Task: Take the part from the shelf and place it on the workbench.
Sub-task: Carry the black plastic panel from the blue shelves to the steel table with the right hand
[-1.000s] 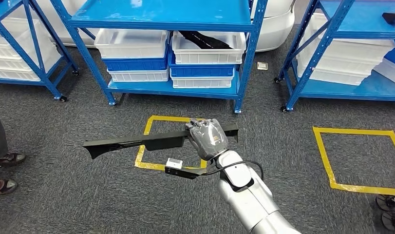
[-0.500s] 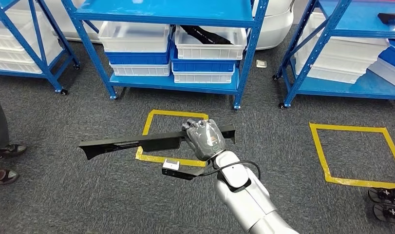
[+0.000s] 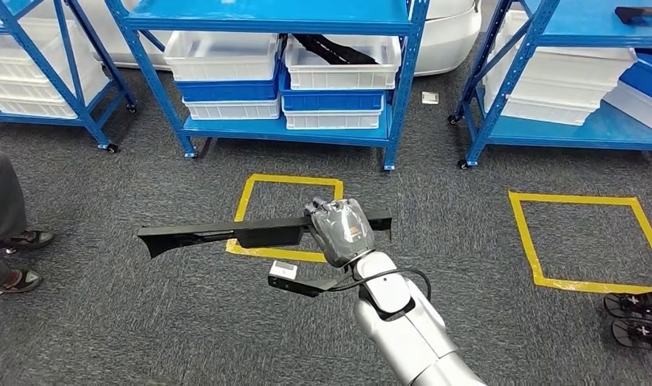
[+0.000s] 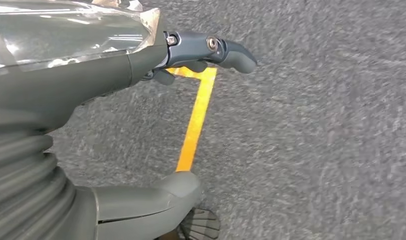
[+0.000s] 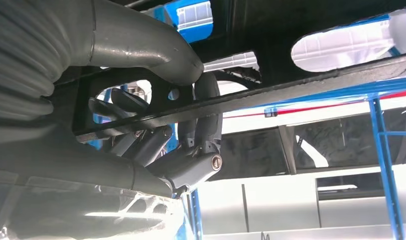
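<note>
Right hand (image 3: 344,231): my fingers are wrapped around the long black trim part (image 3: 226,234), held above the carpet.
Part's long axis: level, crosswise in front of me, most of its length toward my left.
Left hand (image 4: 98,75): hangs down, fingers apart, holding nothing.
Workbench: I cannot tell where.

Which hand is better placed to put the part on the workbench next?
The right hand: it already grips the long black part near one end. The left hand hangs over the floor, holding nothing. No workbench is in sight yet.
</note>
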### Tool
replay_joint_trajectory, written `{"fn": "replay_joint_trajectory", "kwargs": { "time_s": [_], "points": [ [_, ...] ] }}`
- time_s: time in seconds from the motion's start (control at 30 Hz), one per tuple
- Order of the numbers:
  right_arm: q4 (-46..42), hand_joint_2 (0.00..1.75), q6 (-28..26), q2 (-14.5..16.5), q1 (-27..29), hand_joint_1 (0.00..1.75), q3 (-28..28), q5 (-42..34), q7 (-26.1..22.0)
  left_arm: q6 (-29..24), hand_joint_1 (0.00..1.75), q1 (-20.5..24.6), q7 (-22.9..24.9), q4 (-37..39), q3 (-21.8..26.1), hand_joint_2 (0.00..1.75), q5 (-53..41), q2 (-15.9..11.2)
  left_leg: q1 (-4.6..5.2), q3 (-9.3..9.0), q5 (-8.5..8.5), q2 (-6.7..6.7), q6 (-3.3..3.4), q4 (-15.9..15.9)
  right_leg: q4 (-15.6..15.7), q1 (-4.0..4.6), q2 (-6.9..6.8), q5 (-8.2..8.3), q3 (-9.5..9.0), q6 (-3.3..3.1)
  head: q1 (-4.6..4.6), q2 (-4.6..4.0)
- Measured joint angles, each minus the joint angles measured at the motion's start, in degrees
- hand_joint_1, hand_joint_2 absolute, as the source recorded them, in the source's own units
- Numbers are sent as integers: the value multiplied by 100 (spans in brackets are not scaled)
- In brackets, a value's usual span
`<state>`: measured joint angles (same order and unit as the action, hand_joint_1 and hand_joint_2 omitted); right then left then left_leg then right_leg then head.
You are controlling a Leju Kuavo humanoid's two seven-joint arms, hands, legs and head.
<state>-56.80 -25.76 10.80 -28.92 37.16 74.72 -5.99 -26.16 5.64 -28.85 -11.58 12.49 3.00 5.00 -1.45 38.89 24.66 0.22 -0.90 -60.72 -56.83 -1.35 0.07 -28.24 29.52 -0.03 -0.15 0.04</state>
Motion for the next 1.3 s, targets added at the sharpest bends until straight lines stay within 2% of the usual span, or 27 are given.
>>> {"fn": "replay_joint_trajectory", "kwargs": {
  "time_s": [0.07, 0.1, 0.13, 0.17, 0.2, 0.27, 0.33, 0.43, 0.47, 0.5, 0.57, 0.63, 0.67, 0.7, 0.77, 0.8, 0.83, 0.9, 0.97, 1.0, 1.07, 1.1, 1.13, 1.17, 1.2, 1.23, 1.3],
  "points": [
    [-8, 175, 13, 28, -1, 175, -6, 8, 1, -6, 0, -4, -8, 0, 3, 175, 3, -4, -10, 262, 537, -13, -43, -763, -6, 27, -9, 95, 108, -98, -15, 0],
    [-9, 175, 21, 33, 5, 175, -7, 12, 1, -6, 0, -8, -15, 0, 5, 175, 6, -5, -11, 366, 704, -17, -58, -1133, -9, 44, -11, 135, 164, -112, -16, 0],
    [-9, 175, 30, 35, 13, 175, -9, 16, 1, -4, 0, -14, -25, 0, 8, 175, 9, -9, -11, 391, 760, -17, -64, -1349, -14, 60, -13, 170, 214, -110, -15, 0],
    [-9, 175, 36, 35, 19, 175, -13, 21, 1, 2, 0, -22, -35, 0, 11, 175, 10, -13, -12, 301, 707, -16, -58, -1336, -21, 71, -12, 201, 258, -104, -16, 0],
    [-12, 175, 39, 35, 23, 175, -19, 26, 1, 8, 0, -27, -43, 0, 13, 175, 10, -17, -11, 88, 585, -16, -40, -1087, -30, 78, -10, 227, 295, -92, -18, 0],
    [-32, 175, 38, 38, 23, 175, -37, 33, 3, 23, 0, -25, -55, 0, 16, 175, 2, -28, 1, -498, 389, -26, 26, -246, -51, 97, -7, 268, 348, -55, -19, 0],
    [-59, 175, 37, 44, 16, 175, -53, 36, 11, 30, 0, -17, -58, 0, 16, 175, -13, -36, 35, -811, 350, -37, 83, 255, -62, 114, -11, 311, 382, 12, -11, 0],
    [-86, 175, 32, 45, 13, 175, -80, 45, 20, 32, 0, -15, -58, 0, 17, 175, -47, -33, 67, -802, 272, -20, 166, 364, -65, 125, -14, 369, 435, 133, -16, 0],
    [-94, 175, 30, 38, 13, 175, -94, 47, 21, 32, 0, -9, -57, -1, 17, 175, -56, -31, 60, -786, 210, -6, 217, 414, -142, 133, -12, 302, 492, 147, -12, 0],
    [-102, 175, 27, 29, 12, 175, -108, 50, 23, 33, 0, -1, -57, -1, 17, 175, -66, -29, 49, -760, 142, 9, 267, 465, -322, 138, -10, 166, 586, 142, 0, 0],
    [-110, 175, 23, 4, 22, 175, -127, 50, 28, 34, 0, 11, -56, -2, 17, 175, -74, -26, 44, -664, 36, 25, 323, 505, -1008, 114, -7, -261, 863, 103, 25, 0],
    [-112, 175, 21, -25, 57, 175, -137, 51, 32, 34, 0, 12, -53, -2, 16, 175, -80, -24, 47, -548, -45, 32, 317, 497, -1617, 79, -7, -510, 1033, 148, 37, 0],
    [-113, 175, 20, -41, 75, 175, -138, 53, 32, 34, 0, 12, -51, -2, 16, 175, -84, -22, 46, -492, -82, 34, 303, 487, -1655, 63, -7, -495, 981, 203, 38, 0],
    [-114, 175, 20, -52, 86, 175, -139, 55, 32, 35, 0, 12, -50, -2, 16, 175, -86, -21, 41, -437, -115, 35, 284, 470, -1446, 47, -8, -395, 806, 267, 40, 0],
    [-128, 175, 19, -61, 89, 175, -141, 58, 33, 39, 0, 13, -49, -2, 17, 175, -90, -20, 37, -335, -165, 35, 233, 413, -610, 18, -10, -188, 258, 346, 44, 0],
    [-139, 175, 18, -60, 87, 175, -142, 59, 33, 42, 0, 14, -49, -2, 17, 175, -90, -20, 39, -293, -192, 35, 197, 388, -267, 30, -1, -129, 42, 336, 39, 0],
    [-150, 175, 16, -61, 85, 175, -145, 60, 33, 44, 0, 16, -49, -2, 17, 175, -90, -21, 46, -262, -220, 33, 159, 363, -65, 44, 8, -113, -64, 307, 40, 0],
    [-162, 175, 13, -67, 87, 175, -158, 59, 34, 48, 0, 13, -48, -2, 17, 175, -90, -23, 55, -215, -291, 24, 86, 338, -35, 77, 26, -81, -38, 232, 34, 0],
    [-164, 175, 9, -68, 81, 175, -174, 59, 37, 49, 0, 4, -46, -1, 23, 175, -89, -31, 35, -137, -227, 7, 32, 262, -48, 15, 11, -13, 39, 132, 28, 0],
    [-166, 175, 7, -65, 75, 175, -180, 59, 37, 48, 0, 0, -44, 0, 29, 175, -88, -36, 23, -74, -66, -1, 10, 133, -46, -10, 2, 38, 86, 58, 20, 0],
    [-168, 175, 1, -57, 63, 175, -187, 58, 38, 48, 0, -2, -43, 0, 39, 175, -86, -42, 7, 104, 455, -12, -28, -421, -50, -2, -10, 142, 206, -52, -3, 0],
    [-169, 175, -1, -58, 61, 175, -191, 56, 38, 48, 0, -3, -43, 0, 42, 175, -85, -42, 3, 188, 675, -14, -45, -770, -59, 17, -14, 193, 272, -80, -9, 0],
    [-169, 175, -3, -60, 61, 175, -199, 53, 38, 48, 0, -4, -44, 0, 44, 175, -81, -42, 0, 229, 790, -16, -59, -1048, -72, 34, -16, 240, 346, -85, -12, 0],
    [-169, 175, -4, -61, 61, 175, -211, 50, 39, 48, 0, -4, -45, 0, 46, 175, -78, -43, -4, 202, 789, -15, -68, -1185, -91, 45, -17, 285, 421, -81, -11, 0],
    [-169, 175, -5, -62, 61, 175, -225, 48, 40, 48, 0, -4, -46, 0, 49, 175, -74, -43, -9, 67, 680, -14, -68, -1111, -116, 50, -17, 325, 499, -69, -13, 0],
    [-169, 175, -7, -63, 59, 175, -238, 46, 44, 48, 0, -3, -48, 0, 51, 175, -71, -43, -14, -151, 536, -13, -62, -873, -142, 50, -15, 363, 570, -54, -14, 0],
    [-173, 175, -17, -62, 46, 175, -268, 45, 52, 46, 0, 13, -51, -1, 58, 175, -72, -44, -7, -643, 450, -28, -21, -186, -179, 57, -12, 440, 679, 3, -13, 0]
  ]
}}
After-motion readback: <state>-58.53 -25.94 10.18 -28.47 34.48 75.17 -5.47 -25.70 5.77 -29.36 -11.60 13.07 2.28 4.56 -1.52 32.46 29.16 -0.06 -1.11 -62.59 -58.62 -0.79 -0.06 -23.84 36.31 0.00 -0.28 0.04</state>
